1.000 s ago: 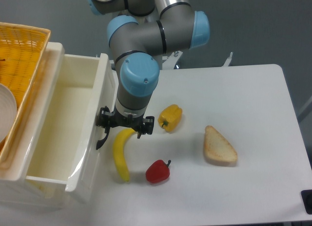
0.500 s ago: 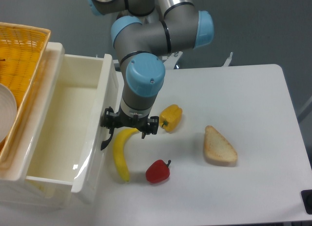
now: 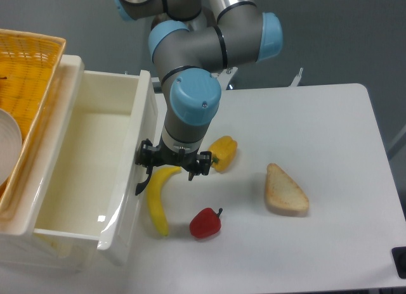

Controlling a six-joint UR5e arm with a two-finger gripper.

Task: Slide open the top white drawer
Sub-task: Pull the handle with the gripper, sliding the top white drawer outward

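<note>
The top white drawer (image 3: pixel 89 148) stands pulled well out, its deep cream inside showing and its panelled front (image 3: pixel 141 142) facing right. The curved black handle (image 3: pixel 141 182) sticks out from that front. My gripper (image 3: pixel 174 170) hangs point-down right beside the front, its jaws spread left to right. The left finger (image 3: pixel 145 161) sits at the handle's upper end, and the right finger is over the table near a yellow pepper. The fingertips are partly hidden under the wrist. Nothing is clamped between them.
A banana (image 3: pixel 157 200) lies just below the gripper, beside the drawer front. A yellow pepper (image 3: pixel 223 151), a red pepper (image 3: pixel 205 223) and a slice of bread (image 3: pixel 285 191) lie to the right. A yellow wicker basket (image 3: pixel 28 85) with a white bowl sits far left.
The gripper has moved right, and the drawer front has come right with it, so the drawer stands further out. The fruit and bread stayed put.
</note>
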